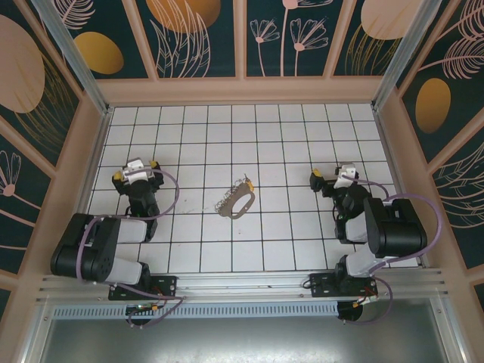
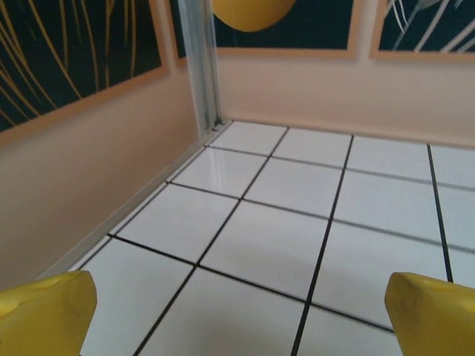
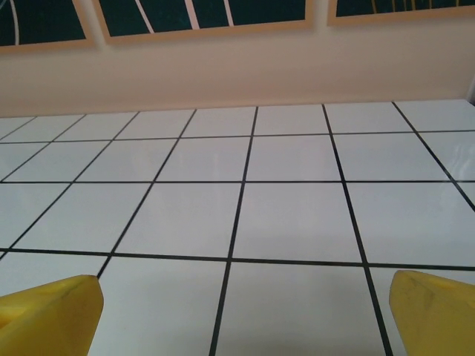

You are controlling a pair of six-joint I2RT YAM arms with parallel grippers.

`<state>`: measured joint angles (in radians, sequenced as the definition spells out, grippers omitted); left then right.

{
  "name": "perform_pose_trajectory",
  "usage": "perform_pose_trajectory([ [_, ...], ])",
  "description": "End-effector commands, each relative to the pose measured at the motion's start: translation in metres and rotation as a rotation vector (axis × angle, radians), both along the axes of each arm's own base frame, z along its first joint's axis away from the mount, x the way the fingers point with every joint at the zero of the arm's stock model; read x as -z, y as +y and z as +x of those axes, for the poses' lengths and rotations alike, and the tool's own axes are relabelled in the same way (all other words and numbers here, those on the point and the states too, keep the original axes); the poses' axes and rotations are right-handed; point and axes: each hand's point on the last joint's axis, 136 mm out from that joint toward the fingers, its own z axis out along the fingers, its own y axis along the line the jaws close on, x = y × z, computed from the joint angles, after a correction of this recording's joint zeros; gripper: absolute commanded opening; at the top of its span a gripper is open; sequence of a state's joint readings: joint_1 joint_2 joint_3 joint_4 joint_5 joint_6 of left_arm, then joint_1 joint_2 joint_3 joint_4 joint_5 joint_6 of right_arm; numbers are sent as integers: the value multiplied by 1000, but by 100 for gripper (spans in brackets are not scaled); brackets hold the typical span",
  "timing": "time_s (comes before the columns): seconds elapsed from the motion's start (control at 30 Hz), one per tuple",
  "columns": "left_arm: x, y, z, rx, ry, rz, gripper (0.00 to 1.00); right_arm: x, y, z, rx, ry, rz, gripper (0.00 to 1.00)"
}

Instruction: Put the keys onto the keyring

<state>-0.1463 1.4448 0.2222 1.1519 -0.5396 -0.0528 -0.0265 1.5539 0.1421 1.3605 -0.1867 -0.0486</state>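
Left gripper (image 1: pixel 136 170): I see it spread wide and holding nothing. Its yellow fingertips (image 2: pixel 46 313) sit at the two bottom corners of my left wrist view, with bare tile between them.
Right gripper (image 1: pixel 335 173): this one is spread wide too and grips nothing. Its yellow fingertips (image 3: pixel 49 312) are far apart over bare tile in my right wrist view.
Keyring (image 1: pixel 244 202): a tan loop lying flat on the worktop, between the two grippers. It is off to the right of the left gripper and to the left of the right one, well apart from both.
Keys (image 1: pixel 225 205): a small greyish bunch touching the keyring on the side towards the left gripper. From above I cannot tell whether any key is threaded on the loop.
Worktop (image 1: pixel 189 249): white tiles with black grid lines, both grippers low over it.
Wall (image 2: pixel 82 185): a pale wall stands close to the left of the left gripper and meets a metal post (image 2: pixel 199 67) in the corner ahead of it.
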Motion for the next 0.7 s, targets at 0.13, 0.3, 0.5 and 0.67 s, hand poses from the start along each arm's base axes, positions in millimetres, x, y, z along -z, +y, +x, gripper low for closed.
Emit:
perform_pose_trajectory([
  [0.13,-8,-11,18,188,-84,-64,99,-15,-35,19,201,-28,48,99],
  [0.3,-6,-11,19,200,-74,-73,99,-14,-34,20,201,-27,45,99],
  [0.5,-5,-11,19,201,-68,-73,99,-15,-34,20,201,-29,41,99],
  [0.67,-5,-11,19,201,-70,-72,99,-14,-33,20,200,-26,38,99],
])
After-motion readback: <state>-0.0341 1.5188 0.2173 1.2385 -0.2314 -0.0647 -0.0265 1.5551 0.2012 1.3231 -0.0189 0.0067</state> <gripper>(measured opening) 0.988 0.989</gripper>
